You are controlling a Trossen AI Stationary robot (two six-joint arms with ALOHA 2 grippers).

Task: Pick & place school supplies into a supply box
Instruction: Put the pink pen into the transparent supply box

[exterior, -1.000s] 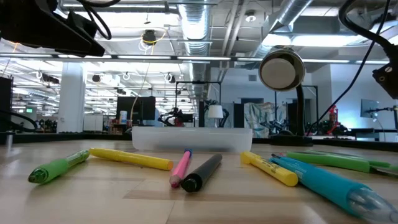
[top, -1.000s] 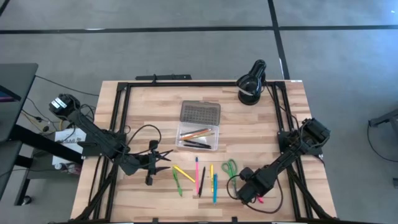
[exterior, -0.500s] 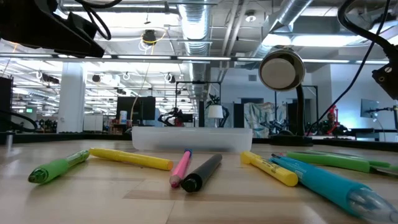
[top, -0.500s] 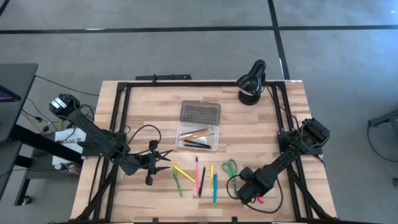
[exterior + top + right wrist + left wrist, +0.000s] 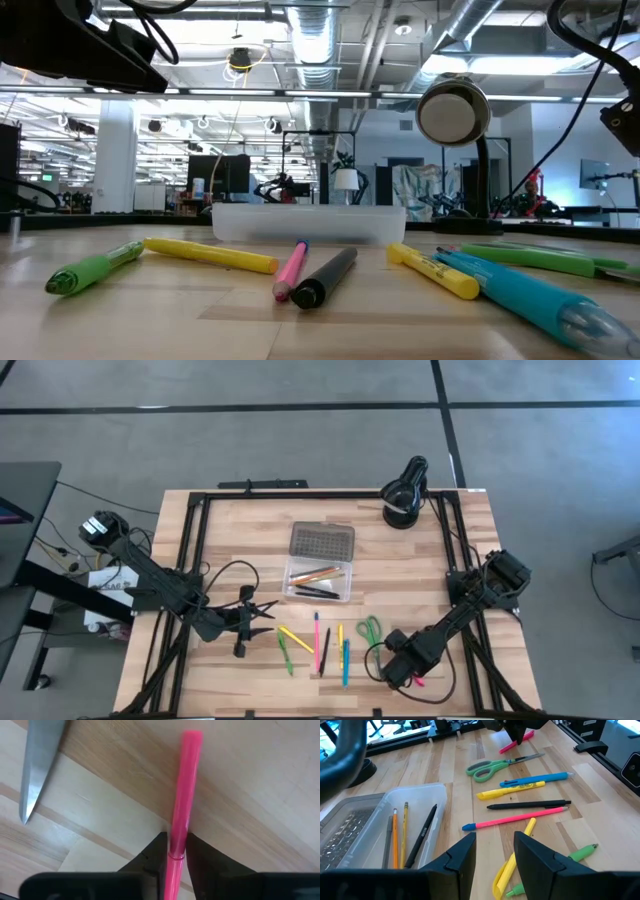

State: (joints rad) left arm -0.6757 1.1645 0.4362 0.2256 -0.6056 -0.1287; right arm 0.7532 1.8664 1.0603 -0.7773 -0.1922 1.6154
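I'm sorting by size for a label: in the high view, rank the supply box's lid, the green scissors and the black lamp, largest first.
1. Lid.
2. Black lamp.
3. Green scissors.
The lamp stands taller, nearer the overhead camera, so its lead over the scissors is less sure.

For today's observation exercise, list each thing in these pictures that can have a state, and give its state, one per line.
supply box: lid open, pencils and a black pen inside.
right gripper: shut on pink marker, at the table's surface.
left gripper: open, holding nothing, above the loose pens.
green scissors: blades closed, flat on the table.
lamp: standing at the table's far edge.
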